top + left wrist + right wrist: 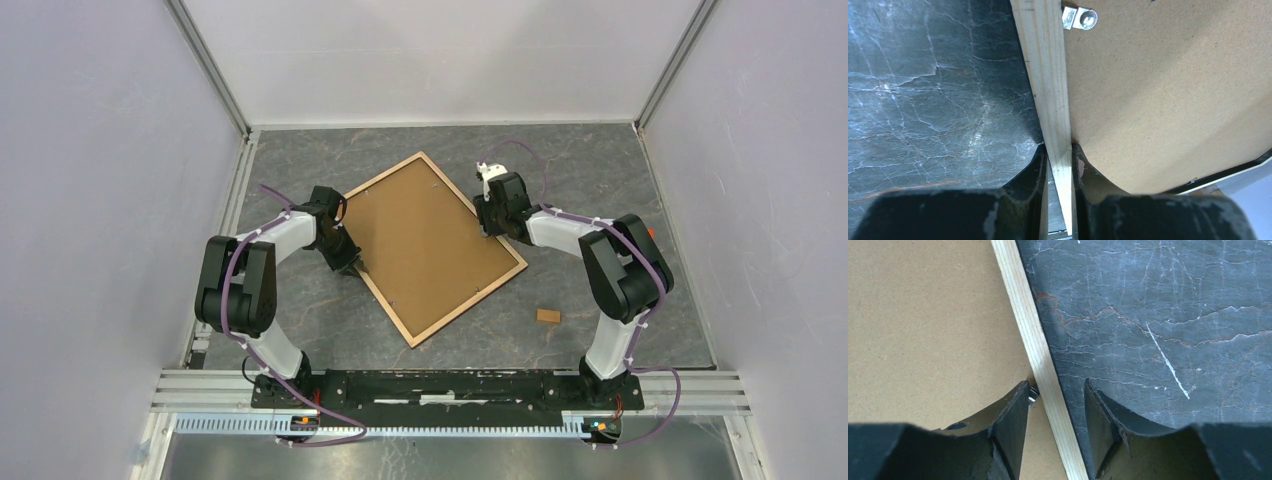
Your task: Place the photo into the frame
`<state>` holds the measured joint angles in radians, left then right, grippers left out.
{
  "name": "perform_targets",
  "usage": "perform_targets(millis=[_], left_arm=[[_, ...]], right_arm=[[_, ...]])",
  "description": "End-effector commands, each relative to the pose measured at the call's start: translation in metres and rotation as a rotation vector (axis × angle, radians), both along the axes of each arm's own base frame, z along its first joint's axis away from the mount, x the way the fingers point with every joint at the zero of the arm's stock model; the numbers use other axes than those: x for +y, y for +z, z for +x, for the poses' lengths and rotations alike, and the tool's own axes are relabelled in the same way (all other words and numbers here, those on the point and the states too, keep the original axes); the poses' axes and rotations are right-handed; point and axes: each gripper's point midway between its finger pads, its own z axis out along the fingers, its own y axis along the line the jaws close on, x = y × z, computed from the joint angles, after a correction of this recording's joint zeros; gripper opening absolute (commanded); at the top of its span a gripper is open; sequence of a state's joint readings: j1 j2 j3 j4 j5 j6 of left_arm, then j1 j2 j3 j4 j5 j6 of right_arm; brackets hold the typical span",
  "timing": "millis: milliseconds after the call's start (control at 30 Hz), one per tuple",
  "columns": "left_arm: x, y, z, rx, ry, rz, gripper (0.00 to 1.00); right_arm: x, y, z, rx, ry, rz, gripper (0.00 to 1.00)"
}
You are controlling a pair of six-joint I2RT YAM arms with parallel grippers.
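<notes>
Facing down, the frame [470, 304] shows pale wood (brown board [437, 245]).

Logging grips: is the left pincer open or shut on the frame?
Shut: the left pincer clamps the frame rim between its fingers.

Top view overhead, far; wrist views close, down onto frame [470, 305] rim.
</notes>
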<state>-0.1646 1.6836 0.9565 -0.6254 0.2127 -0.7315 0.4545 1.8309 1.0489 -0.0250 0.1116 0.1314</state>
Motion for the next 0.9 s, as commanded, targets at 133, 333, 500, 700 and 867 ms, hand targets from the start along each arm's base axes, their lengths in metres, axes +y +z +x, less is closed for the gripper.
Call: perform_targets(millis=[133,333,500,700,867], left_arm=[[0.021,-0.025,0.002,-0.012,-0.060,0.120,0.02],[0.025,-0.023,0.004,-0.018,-0.071,0.144,0.02],[0.030,-0.023,0.002,0.002,-0.101,0.172,0.02],[0.030,-0.030,-0.009,0.054,-0.184,0.194,0.02],[0.027,-0.030,-0.013,0.079,-0.270,0.220,0.02]], right_arm=[[-0.009,-0.006,-0.014,0.050,-0.001,-0.045,0.36],[-0.006,-0.003,-0.017,0.043,0.017,-0.025,0.22],[-0.006,0.006,-0.015,0.003,0.006,0.002,0.20],[-0.004,0.043,-0.006,-0.142,-0.013,0.064,0.54],[0.010,0.065,0.008,-0.226,-0.008,0.148,0.68]])
